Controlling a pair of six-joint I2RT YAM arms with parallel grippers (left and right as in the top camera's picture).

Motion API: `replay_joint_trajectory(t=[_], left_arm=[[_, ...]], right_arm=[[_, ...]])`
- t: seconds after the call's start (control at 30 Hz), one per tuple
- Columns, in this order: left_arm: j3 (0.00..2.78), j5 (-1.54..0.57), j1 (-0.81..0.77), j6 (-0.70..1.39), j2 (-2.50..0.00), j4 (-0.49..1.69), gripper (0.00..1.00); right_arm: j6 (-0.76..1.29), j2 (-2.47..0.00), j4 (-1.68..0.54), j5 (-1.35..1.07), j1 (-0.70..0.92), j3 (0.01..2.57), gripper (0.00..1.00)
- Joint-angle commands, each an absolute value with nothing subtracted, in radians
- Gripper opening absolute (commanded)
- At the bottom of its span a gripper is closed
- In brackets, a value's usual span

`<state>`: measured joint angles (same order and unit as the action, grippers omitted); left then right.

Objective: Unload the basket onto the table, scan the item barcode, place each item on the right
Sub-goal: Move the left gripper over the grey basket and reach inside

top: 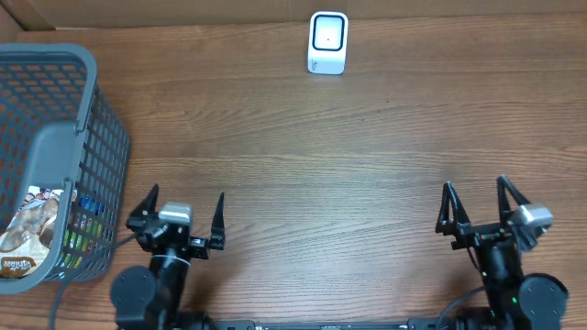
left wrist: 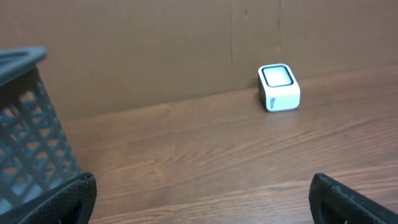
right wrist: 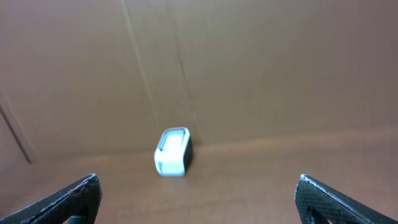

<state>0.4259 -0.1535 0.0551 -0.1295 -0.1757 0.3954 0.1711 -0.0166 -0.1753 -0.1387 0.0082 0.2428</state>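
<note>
The brown wood-grain table (top: 303, 147) spreads out ahead of both pairs of fingers, and nothing lies on it between either pair. Beyond the fingertips, at the table's far edge, stands a plain brown cardboard wall (left wrist: 155, 50).

The grey plastic lattice basket (top: 87, 82) stands to the outer left of the left gripper (top: 186, 197), its near corner just beside that gripper's left finger; in the left wrist view its mesh wall rises right behind the left fingertip.

The left gripper's two black fingers (left wrist: 68, 199) are spread wide and hold nothing, with only bare wood in the gap. The right gripper (top: 475, 185), well off to the right of the left one, also has its black fingers (right wrist: 342, 199) splayed wide and empty.

A tan and white printed snack packet (top: 32, 229) lies inside the basket, left of the left gripper's fingers and past the basket wall. Small bright-coloured packs (top: 83, 215) show through the mesh beside it, closer to the fingers. No barcode can be made out on any of them.

The small white box-shaped scanner with a dark-rimmed window (top: 327, 42) sits far ahead of all four fingertips, close to the cardboard wall. It lies ahead and right of the left pair, and ahead and left of the right pair.
</note>
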Motion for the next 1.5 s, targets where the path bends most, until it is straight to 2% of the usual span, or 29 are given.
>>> replay_joint_trajectory(t=[0.0, 0.2, 0.33, 0.6, 0.73, 0.97, 1.2, 1.37, 1.47], left_arm=[[0.591, -0.161, 0.065, -0.115, -0.313, 0.445, 1.00], [0.931, -0.219, 0.065, -0.117, -0.589, 0.599, 1.00], [1.200, -0.227, 0.065, -0.117, -0.785, 0.799, 1.00], [1.726, -0.228, 0.065, -0.134, -1.124, 1.222, 1.00], [1.931, -0.248, 0.065, -0.134, -1.232, 1.365, 0.99], [1.979, -0.274, 0.065, -0.134, -1.267, 1.377, 1.00], [1.979, -0.358, 0.065, -0.134, -1.269, 1.356, 0.99], [1.979, -0.351, 0.065, -0.134, -1.270, 1.361, 1.00], [1.979, -0.270, 0.065, -0.113, -1.279, 1.377, 1.00]], right_arm=[[0.144, -0.056, -0.184, -0.181, 0.005, 0.338, 1.00], [0.122, -0.215, -0.258, -0.204, 0.005, 0.512, 1.00], [0.121, -0.369, -0.360, -0.230, 0.005, 0.677, 1.00], [0.070, -0.709, -0.689, -0.319, 0.005, 1.076, 1.00], [0.070, -0.861, -0.887, -0.320, 0.005, 1.265, 1.00], [0.082, -1.001, -1.047, -0.324, 0.005, 1.396, 1.00], [0.081, -1.023, -1.053, -0.395, 0.005, 1.396, 1.00], [0.081, -1.023, -1.050, -0.395, 0.005, 1.396, 1.00], [0.081, -1.023, -1.050, -0.395, 0.005, 1.396, 1.00]])
